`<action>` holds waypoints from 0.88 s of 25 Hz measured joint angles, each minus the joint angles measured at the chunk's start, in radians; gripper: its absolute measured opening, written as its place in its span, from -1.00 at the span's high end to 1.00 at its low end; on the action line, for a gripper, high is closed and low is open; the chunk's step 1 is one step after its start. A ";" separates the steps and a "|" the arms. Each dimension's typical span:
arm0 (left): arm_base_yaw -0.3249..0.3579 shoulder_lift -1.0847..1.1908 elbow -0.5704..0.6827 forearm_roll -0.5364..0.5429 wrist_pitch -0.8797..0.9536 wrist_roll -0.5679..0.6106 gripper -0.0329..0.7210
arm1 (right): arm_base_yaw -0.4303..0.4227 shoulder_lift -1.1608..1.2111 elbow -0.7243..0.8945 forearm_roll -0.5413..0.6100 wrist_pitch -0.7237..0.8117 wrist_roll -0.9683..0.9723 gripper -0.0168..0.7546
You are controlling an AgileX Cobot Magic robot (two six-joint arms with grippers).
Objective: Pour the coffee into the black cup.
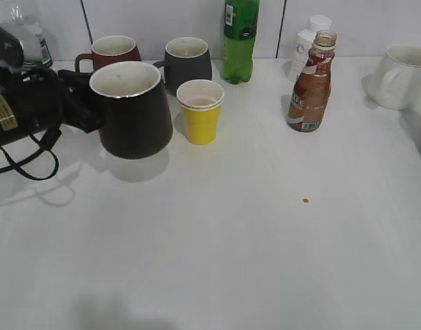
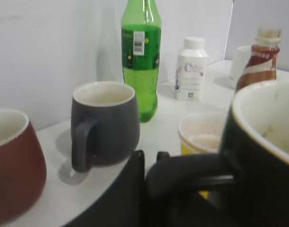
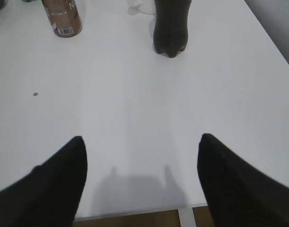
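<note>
At table's left, left gripper (image 1: pixel 87 103) clenched on handle of large glossy black cup (image 1: pixel 133 110), seemingly lifted; keep level. Right gripper (image 3: pixel 142 156) spread, empty; approach capless waisted coffee bottle (image 1: pixel 311 86) squarely.

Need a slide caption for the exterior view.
Left gripper holds the black cup by its handle; the coffee bottle stands uncapped, untouched at right.

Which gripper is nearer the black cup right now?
Left. The left gripper is at the black cup, around its handle. The right gripper hangs open over bare table, far off.
</note>
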 joint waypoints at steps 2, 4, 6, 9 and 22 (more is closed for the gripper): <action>0.000 0.012 0.000 0.006 0.006 0.000 0.80 | 0.000 0.000 0.000 0.000 0.000 0.000 -0.52; 0.000 0.018 0.000 0.020 0.007 0.000 0.80 | 0.000 0.000 0.000 0.000 0.000 0.000 -0.52; 0.000 0.019 0.000 0.038 0.007 0.000 0.80 | 0.000 0.010 -0.002 0.001 -0.002 -0.005 -0.52; -0.001 0.019 0.000 0.046 0.007 -0.001 0.80 | 0.000 0.088 -0.016 0.001 -0.048 -0.032 -0.52; -0.003 0.019 0.000 0.052 0.007 -0.002 0.80 | 0.000 0.582 0.012 0.004 -0.836 -0.063 -0.52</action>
